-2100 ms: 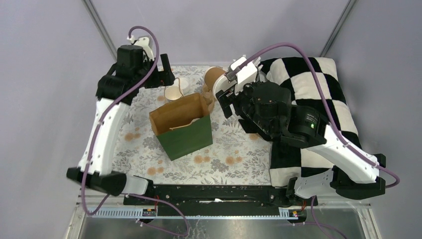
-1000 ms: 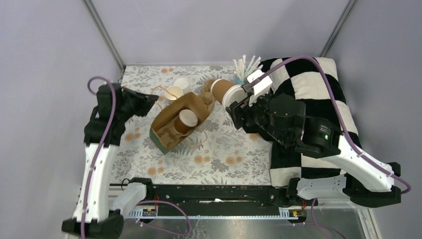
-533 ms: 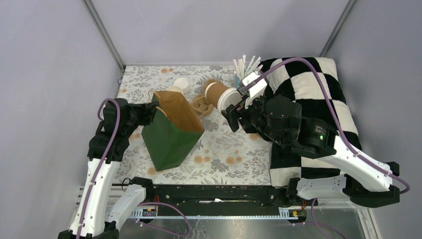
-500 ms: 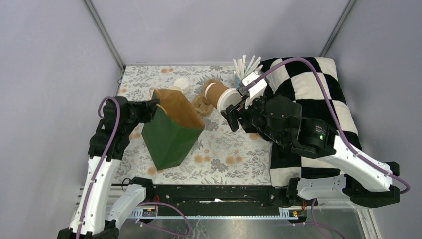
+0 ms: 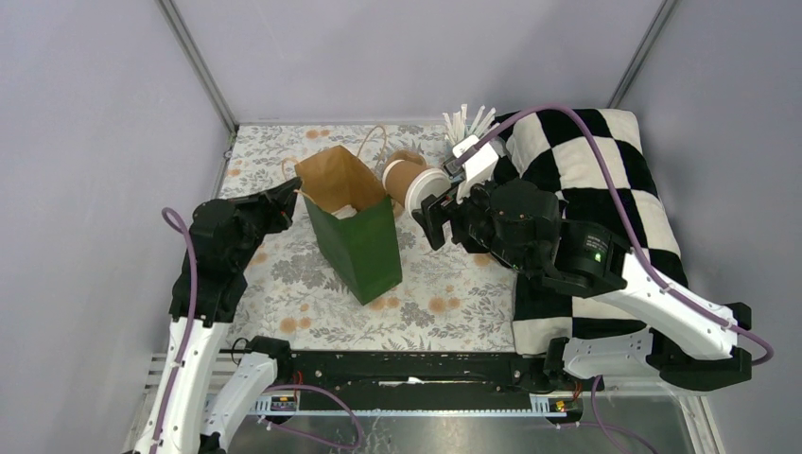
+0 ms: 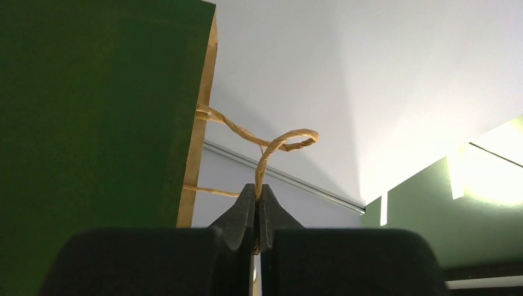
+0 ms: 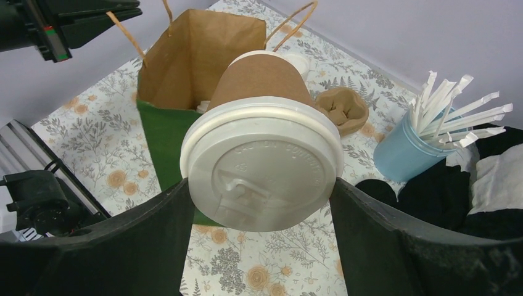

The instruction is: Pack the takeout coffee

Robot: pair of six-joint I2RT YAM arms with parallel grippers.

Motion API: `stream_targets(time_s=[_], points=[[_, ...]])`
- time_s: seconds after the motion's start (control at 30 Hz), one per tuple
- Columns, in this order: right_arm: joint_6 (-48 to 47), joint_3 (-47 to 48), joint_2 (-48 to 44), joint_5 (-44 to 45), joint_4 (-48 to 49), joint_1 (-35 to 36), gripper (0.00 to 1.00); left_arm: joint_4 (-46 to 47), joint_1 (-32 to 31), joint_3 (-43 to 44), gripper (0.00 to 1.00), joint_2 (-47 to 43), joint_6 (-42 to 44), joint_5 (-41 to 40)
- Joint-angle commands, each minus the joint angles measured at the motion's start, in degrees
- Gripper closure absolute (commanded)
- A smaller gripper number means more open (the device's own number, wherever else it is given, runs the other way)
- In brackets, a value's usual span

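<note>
bag: green paper bag (image 5: 364, 251) stands upright on a flowered mat (image 5: 284, 284), mouth open, brown inside; something white lies low inside, can't tell what.
straw cup: light-blue straw cup (image 7: 401, 151) full of white straws, beyond the bag's right side, near.
carrier: brown pulp carrier (image 7: 342, 108) lies between the bag and the straw cup, partly hidden behind the held cup.
cushion: black-and-white checked cushion (image 5: 605, 161), well right of the bag, off the mat.
coffee cup: tan coffee cup (image 7: 262, 77) with a white lid (image 7: 262, 166) on it. Held on its side off the mat, just right of the bag's mouth, base toward the bag.
in the way: the bag's right wall edge sits between the cup and the bag's inside. A handle loop sticks up at the bag's far rim.
right gripper: right gripper (image 7: 262, 203) has its fingers spread wide, one on each side of the lid rim, gripping the cup.
left gripper: left gripper (image 6: 256, 209) is pinched closed on the bag's twisted paper handle (image 6: 271, 145), at the bag's upper left corner.
left arm: comes in from left of the bag, tip pointing at the bag's rim.
right arm: reaches over the cushion from right of the bag, wrist aimed at the bag.
edges/room: flowered mat shows in front of and left of the bag. The back wall sits close behind the bag.
</note>
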Motion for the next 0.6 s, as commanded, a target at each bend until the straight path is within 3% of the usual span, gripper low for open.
stream_targets(time_s=[0.0, 0.13, 0.3, 0.37, 0.43, 0.57], points=[[1.7, 2.7, 0.7, 0.2, 1.1, 0.2, 0.58, -1.8, -0.1, -1.8, 1.0, -3.3, -1.8, 1.2], [1.8, 2.9, 1.2, 0.0, 1.5, 0.2, 0.58, -7.9, -0.1, -1.7, 0.98, -3.9, 4.7, 5.2], [1.5, 2.6, 1.4, 0.4, 2.0, 0.2, 0.58, -13.7, -0.1, -1.1, 0.86, -6.9, 11.2, 4.9], [1.3, 2.4, 1.3, 0.5, 2.4, 0.2, 0.59, -18.1, -0.1, 0.0, 0.74, -8.1, 13.3, 4.8], [1.2, 2.4, 1.3, 0.7, 2.3, 0.2, 0.59, -23.2, -0.1, 2.4, 0.55, -9.1, 17.1, 3.9], [0.6, 2.4, 1.5, 0.9, 2.3, 0.2, 0.59, -32.1, -0.1, 9.9, 0.32, -8.7, 28.5, 0.2]])
